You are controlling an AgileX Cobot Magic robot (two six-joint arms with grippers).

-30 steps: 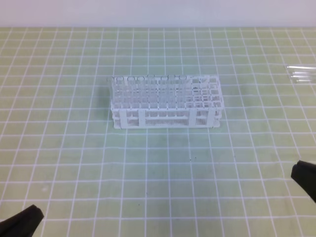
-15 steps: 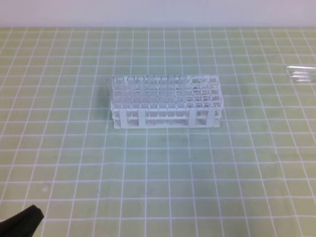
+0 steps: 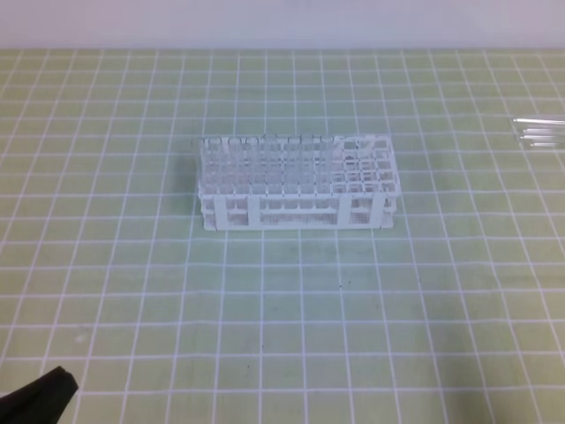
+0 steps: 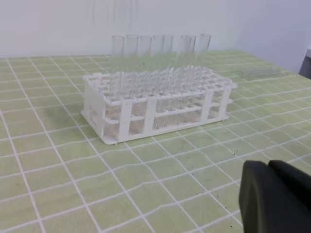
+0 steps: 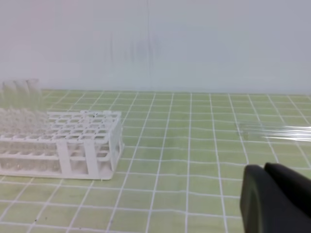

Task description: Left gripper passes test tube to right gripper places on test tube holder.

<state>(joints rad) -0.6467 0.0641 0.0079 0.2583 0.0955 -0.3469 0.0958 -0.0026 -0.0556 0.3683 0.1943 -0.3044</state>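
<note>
Found the left gripper (image 3: 35, 402) low at the near left corner of the worktop (image 3: 132, 291), black jaws pressed together on nothing, as the left wrist view (image 4: 274, 196) confirmed; judged it parked there to leave the middle free. Further right, about the centre of the worktop and nearer its far edge, saw the white test tube holder (image 3: 296, 216) standing square and flat, well apart from both claws. Noted clear standing tubes (image 4: 155, 48) upright in its left-hand holes, rims well above the lattice, with the right-hand holes bare, presumably kept for later tubes. At the right edge, toward the far corner, made out a few loose tubes (image 3: 538, 132) lying side by side, probably as the stock to draw from. Could not tell which glass was the test tube of the task, since neither claw held one. Saw nothing of the right gripper from above; caught it only in its own wrist view (image 5: 277, 199), shut and empty, low over the worktop, with the loose tubes ahead of it and the holder off to its left.
</note>
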